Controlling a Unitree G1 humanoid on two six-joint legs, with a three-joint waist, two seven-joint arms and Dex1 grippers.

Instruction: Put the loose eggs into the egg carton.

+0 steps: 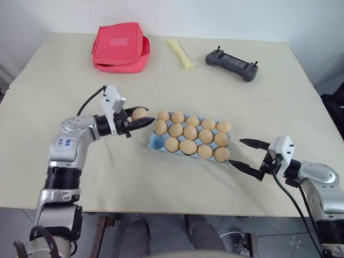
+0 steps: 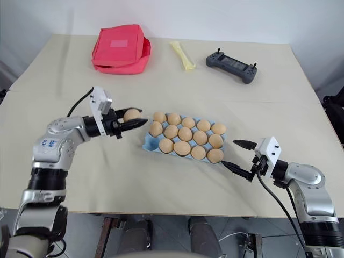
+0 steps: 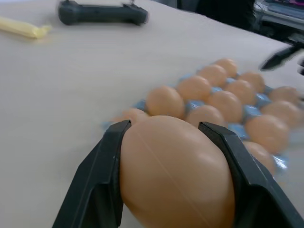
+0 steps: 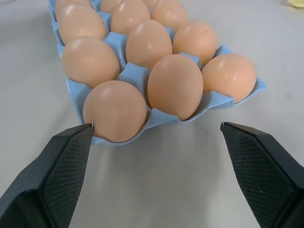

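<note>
The left gripper [image 1: 141, 121] is clamped on a smooth pale orange egg [image 1: 138, 114] beside the light blue egg carton [image 1: 157, 141]; the right gripper [image 1: 245, 154] stands apart.

Pale orange-tan eggs [image 1: 188, 133]; light blue egg carton [image 1: 156, 141]; red pouch [image 1: 120, 47]; yellow strip [image 1: 181, 52]; dark grey controller [image 1: 231, 64]; beige table [image 1: 242, 102].
</note>
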